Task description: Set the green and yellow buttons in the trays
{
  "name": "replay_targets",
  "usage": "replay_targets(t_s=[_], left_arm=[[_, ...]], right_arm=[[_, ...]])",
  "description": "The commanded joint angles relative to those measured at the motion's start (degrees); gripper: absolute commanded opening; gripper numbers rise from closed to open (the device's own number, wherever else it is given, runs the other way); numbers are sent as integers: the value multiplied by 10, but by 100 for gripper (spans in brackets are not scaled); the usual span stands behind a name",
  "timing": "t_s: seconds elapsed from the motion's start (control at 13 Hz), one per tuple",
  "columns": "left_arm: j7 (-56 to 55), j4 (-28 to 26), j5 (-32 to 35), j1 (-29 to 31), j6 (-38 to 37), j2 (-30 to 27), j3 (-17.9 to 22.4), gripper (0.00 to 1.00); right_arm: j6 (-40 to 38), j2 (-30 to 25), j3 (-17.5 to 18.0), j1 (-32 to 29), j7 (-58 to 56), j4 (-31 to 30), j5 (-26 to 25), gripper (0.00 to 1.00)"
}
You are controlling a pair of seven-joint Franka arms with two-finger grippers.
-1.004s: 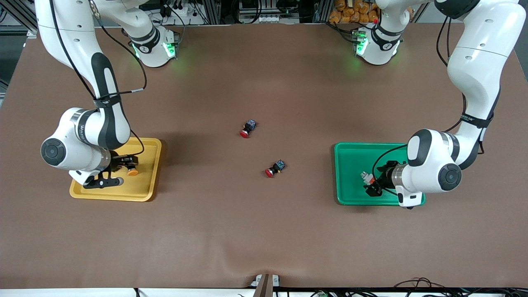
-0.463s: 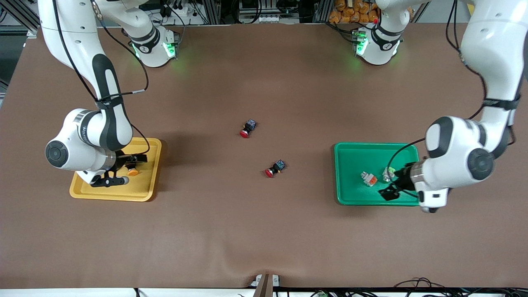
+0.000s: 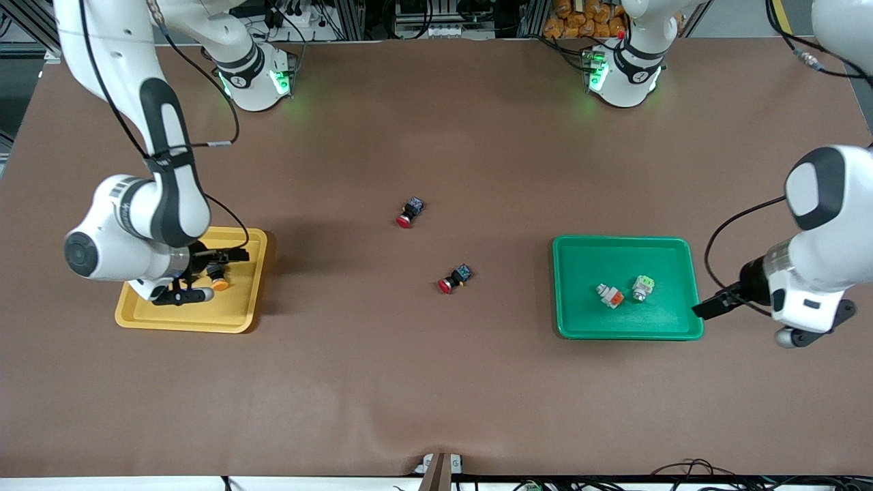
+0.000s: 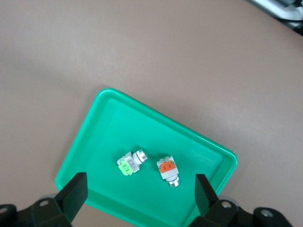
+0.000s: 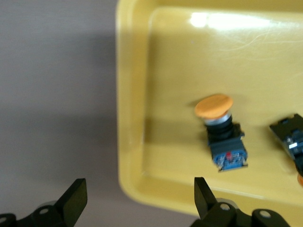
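Note:
The green tray [image 3: 580,252] holds a pale green button [image 3: 642,286] on a white-grey body and, beside it, a white-grey switch with an orange end [image 3: 610,295]. The left wrist view shows the green tray [image 4: 94,137], the green button [image 4: 130,162] and the orange-ended switch [image 4: 168,169]. My left gripper [image 3: 711,307] hangs open and empty over the tray's rim at the left arm's end; its wrist view looks down between the left gripper [image 4: 140,187] fingers. The yellow tray [image 3: 232,320] holds a yellow button [image 3: 218,279]. My right gripper [image 3: 208,276] is open just above it. In the right wrist view the right gripper [image 5: 139,191] is over the yellow tray's [image 5: 132,94] rim. A yellow button [image 5: 220,127] lies there, with a second switch [image 5: 291,139] at the picture's edge.
Two red-capped switches lie on the brown mat mid-table: one [image 3: 409,213] farther from the front camera, one [image 3: 455,278] nearer. Both arm bases stand along the table's back edge.
My left arm has drawn back and up from the green tray toward its end of the table, uncovering the green button. My right gripper has opened wider and lifted slightly off the yellow button.

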Motion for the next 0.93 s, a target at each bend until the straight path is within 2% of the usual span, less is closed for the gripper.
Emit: replay_targets(t_s=[0.0, 0.15, 0.31, 0.46, 0.54, 0.62, 0.77, 0.85], left_arm=[[48, -4, 13, 3, -20, -46, -2, 100], [85, 32, 13, 0, -83, -70, -5, 100], [120, 82, 13, 0, -159, -71, -6, 100], [154, 87, 11, 3, -171, -77, -6, 100], [173, 87, 10, 3, -173, -93, -5, 100], [177, 87, 9, 2, -174, -102, -6, 100], [185, 86, 4, 2, -178, -117, -10, 100], [191, 83, 3, 2, -184, -134, -10, 100]], right_arm=[[-97, -59, 2, -31, -2, 11, -9, 100], [-204, -69, 0, -53, 1, 47, -11, 100], [-305, -77, 6, -73, 36, 94, -44, 100], [-347, -94, 6, -74, 59, 119, -64, 100], [-342, -117, 7, -73, 89, 120, -84, 100], [-327, -141, 20, -73, 132, 123, -126, 100], [-306, -200, 89, -92, 225, 124, -212, 100], [-306, -222, 130, -117, 244, 125, -236, 100]])
